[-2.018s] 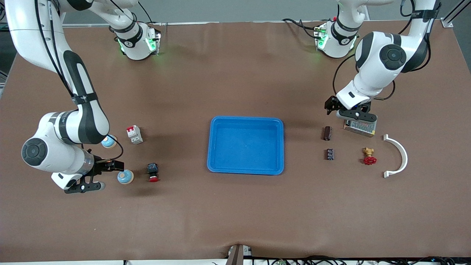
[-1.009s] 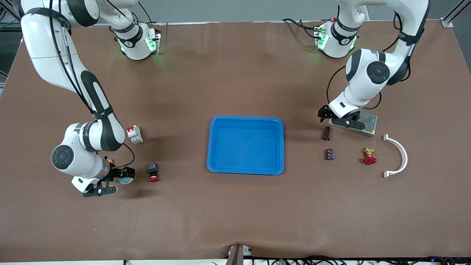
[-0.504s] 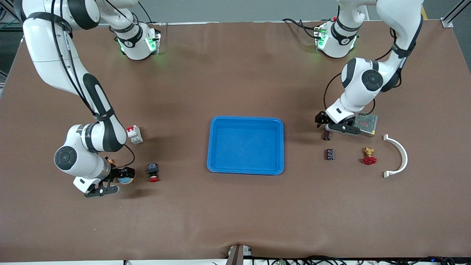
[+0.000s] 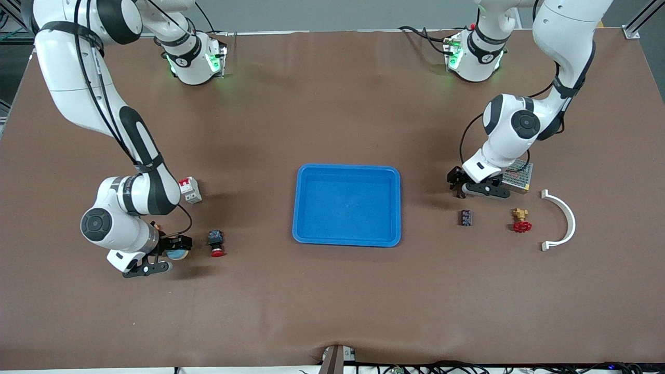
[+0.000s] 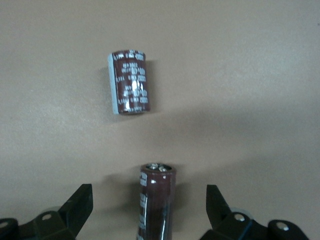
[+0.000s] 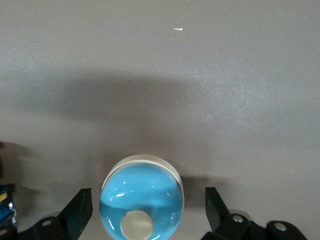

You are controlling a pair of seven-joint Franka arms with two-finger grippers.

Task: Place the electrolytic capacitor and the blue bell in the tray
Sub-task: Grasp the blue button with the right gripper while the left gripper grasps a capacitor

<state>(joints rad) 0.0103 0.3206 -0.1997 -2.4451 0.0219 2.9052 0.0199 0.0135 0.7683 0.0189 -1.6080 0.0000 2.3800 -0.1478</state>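
Brown table (image 4: 332, 291), tools straddling capacitor (image 5: 156, 200), bell (image 6: 142, 200)

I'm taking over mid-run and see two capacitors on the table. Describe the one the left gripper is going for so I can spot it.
From the blue tray, look toward the left arm's end of the table, where the open left gripper stands over the brown capacitor, fingers either side. Its neighbour, the shorter dark capacitor, lies uncovered nearer the front camera.

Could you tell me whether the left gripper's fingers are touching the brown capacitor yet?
Apart. In the left wrist view the brown capacitor lies between the open left gripper, with bare table showing on both sides between it and the fingers.
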